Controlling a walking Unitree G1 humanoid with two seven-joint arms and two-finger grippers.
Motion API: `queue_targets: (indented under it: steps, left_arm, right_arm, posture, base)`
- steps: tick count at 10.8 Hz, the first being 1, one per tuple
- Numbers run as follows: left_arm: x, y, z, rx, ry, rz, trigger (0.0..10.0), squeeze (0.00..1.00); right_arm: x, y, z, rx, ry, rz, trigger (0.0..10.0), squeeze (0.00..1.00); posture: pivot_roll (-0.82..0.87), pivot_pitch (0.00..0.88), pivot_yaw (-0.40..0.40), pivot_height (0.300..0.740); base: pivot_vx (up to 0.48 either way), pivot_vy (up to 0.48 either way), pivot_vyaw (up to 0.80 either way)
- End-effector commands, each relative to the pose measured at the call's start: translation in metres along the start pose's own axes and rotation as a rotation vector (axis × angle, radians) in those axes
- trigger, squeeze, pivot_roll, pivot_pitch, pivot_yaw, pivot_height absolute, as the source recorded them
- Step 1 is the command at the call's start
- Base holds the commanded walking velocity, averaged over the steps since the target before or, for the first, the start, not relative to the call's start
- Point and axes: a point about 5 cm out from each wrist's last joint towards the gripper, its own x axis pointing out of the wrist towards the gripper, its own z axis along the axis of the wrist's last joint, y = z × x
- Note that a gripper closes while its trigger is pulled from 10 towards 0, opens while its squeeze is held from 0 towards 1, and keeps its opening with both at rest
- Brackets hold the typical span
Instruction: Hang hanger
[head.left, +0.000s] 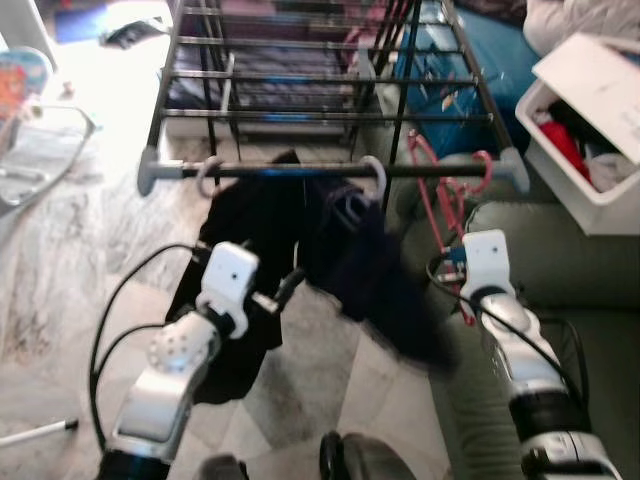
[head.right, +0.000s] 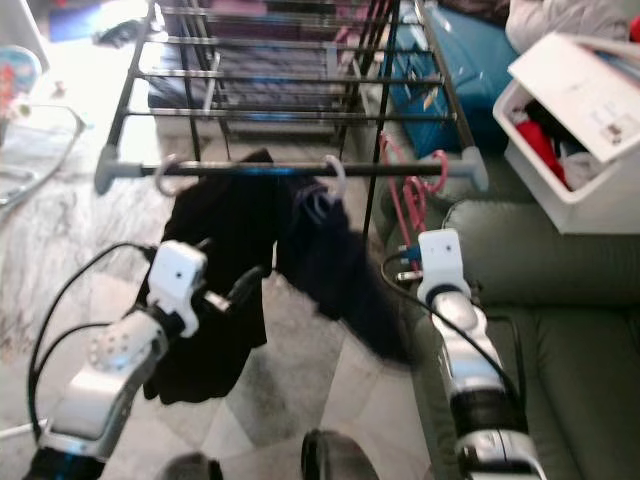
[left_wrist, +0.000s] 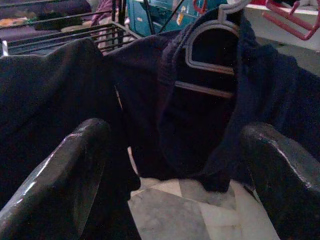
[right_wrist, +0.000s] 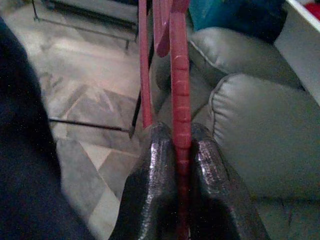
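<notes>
Right wrist view, ridged red hanger (right_wrist: 180, 90), right pincer (right_wrist: 181, 165) clamped

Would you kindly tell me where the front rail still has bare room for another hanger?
The front rail is bare between the two grey hooks, above the dark garments. Its right end is crowded by the pink hanger, held in the right gripper.

A drying rack (head.left: 330, 90) fills the upper middle of the frame, and from its front rail (head.left: 330, 171) hang two garments (head.left: 300, 260) side by side on hangers. At the rail's right end hangs another hanger (head.left: 450, 195), with the sofa (head.left: 580, 270) right of it and a storage box (head.left: 590, 150) in the upper right. The left hand (head.left: 285, 290) sits lower left before the garments, and the right hand (right_wrist: 175, 190) grips the right hanger.
</notes>
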Motion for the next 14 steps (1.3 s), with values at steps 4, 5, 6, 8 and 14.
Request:
queue_targets:
  steps: [4,5,6,8,14]
  left_arm:
    - [0.0,0.0,0.002,0.003,0.006,0.004,10.0,0.0]
    - [-0.001,0.001,0.001,0.003,0.009,0.006,10.0,0.0]
    - [-0.002,0.001,0.001,0.006,0.012,0.006,10.0,0.0]
    - [-0.002,0.002,0.001,0.012,0.019,0.014,10.0,0.0]
    - [-0.004,0.002,0.0,0.017,0.038,0.02,10.0,0.0]
  right_arm:
    - [0.022,-0.005,0.008,0.007,0.084,0.068,10.0,0.0]
    - [0.026,-0.005,0.01,0.02,0.09,0.071,10.0,0.0]
    - [0.029,-0.004,0.01,0.028,0.107,0.08,10.0,0.0]
    - [0.037,-0.001,0.014,0.065,0.131,0.103,10.0,0.0]
    - [0.033,0.004,-0.011,0.047,0.174,0.142,10.0,1.0]
  posture:
    - [-0.03,0.104,-0.072,0.74]
    - [-0.02,0.104,-0.075,0.74]
    - [-0.02,0.117,-0.078,0.74]
    - [0.0,0.116,-0.082,0.74]
    - [0.01,0.12,-0.087,0.74]
  base:
    - [0.0,0.0,0.0]
    - [0.0,0.0,0.0]
    - [0.0,0.0,0.0]
    - [0.0,0.0,0.0]
    - [0.0,0.0,0.0]
